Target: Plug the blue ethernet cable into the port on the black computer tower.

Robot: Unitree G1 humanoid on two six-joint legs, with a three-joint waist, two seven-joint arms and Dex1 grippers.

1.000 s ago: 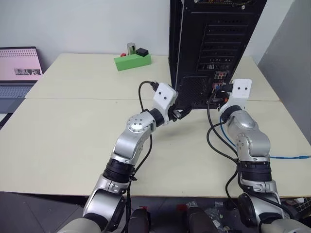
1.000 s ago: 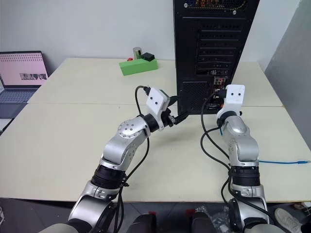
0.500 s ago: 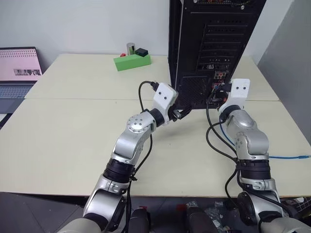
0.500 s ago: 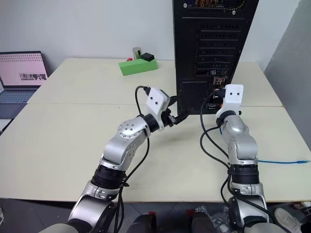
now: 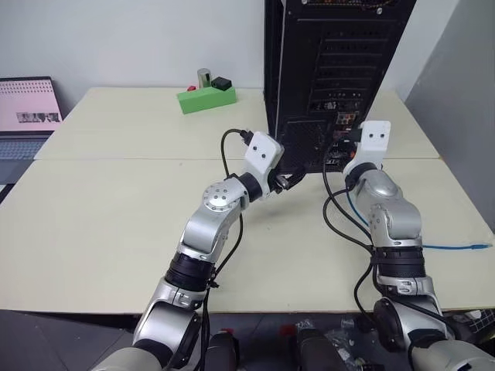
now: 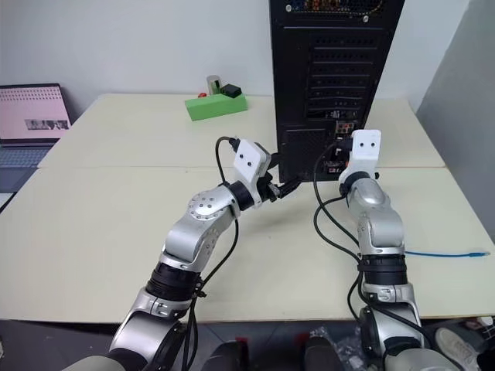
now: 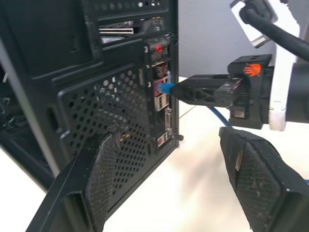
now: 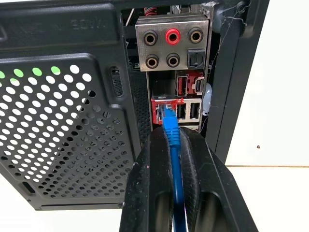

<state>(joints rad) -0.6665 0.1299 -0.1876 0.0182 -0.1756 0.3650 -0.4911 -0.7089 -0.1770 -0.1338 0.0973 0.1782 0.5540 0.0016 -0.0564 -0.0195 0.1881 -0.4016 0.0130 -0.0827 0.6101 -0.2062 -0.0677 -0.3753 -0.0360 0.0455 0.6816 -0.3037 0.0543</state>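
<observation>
From the head, left eye: the black computer tower [image 5: 332,77] stands on the pale table [image 5: 116,201]. The right pincer [image 5: 346,147] is up against the back of the tower, by the strip of little sockets. A second ago it sat a tiny bit further back, so it has crept in just a little. The whole picture has also slid a bit, which is the camera moving, not the things. The left pincer [image 5: 294,179] waits near the tower's lower corner, just as it did before.

From the head, right eye: the blue ethernet cable [image 6: 441,253] runs off along the table to the robot's right, with its far end lying loose.

From the left wrist: the left pincer's two fingers [image 7: 104,179] stand wide apart and hold nothing. Past them, the right pincer pokes the blue plug at the sockets.

From the right wrist: the right pincer is squeezed shut on the blue ethernet cable, just behind the plug. The plug's tip sits at the mouth of a red-rimmed port [image 8: 166,110]. I think it is only partly in. A firm push straight ahead should seat it.
</observation>
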